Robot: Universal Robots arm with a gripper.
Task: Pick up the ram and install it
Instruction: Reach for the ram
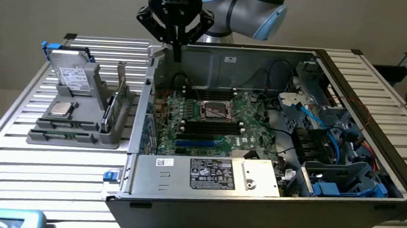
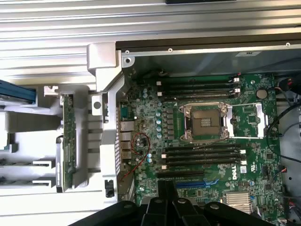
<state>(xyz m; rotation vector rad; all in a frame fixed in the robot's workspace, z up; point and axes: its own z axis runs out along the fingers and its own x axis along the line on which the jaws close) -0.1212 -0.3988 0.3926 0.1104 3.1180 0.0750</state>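
On the slatted table (image 1: 17, 150), the ram (image 2: 69, 141) is racked edgewise in a grey holder (image 1: 68, 135); the gripper (image 1: 177, 53), clenched empty, should be squared to its thin edge.

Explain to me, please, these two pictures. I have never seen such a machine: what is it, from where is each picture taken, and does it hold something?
The grey and blue machine is a robot arm. Its black jaws hang above a corner of an open computer case; they are shut and hold nothing. One picture comes from a camera apart from the arm; the other from a camera on its wrist, looking down, so the dark shapes at that picture's edge are the jaws. The case lies on a slatted metal table, its green motherboard exposed. Beside it, at the exterior view's left, stands a grey holder with spare parts. The ram, a thin green stick, stands in that holder, untouched.
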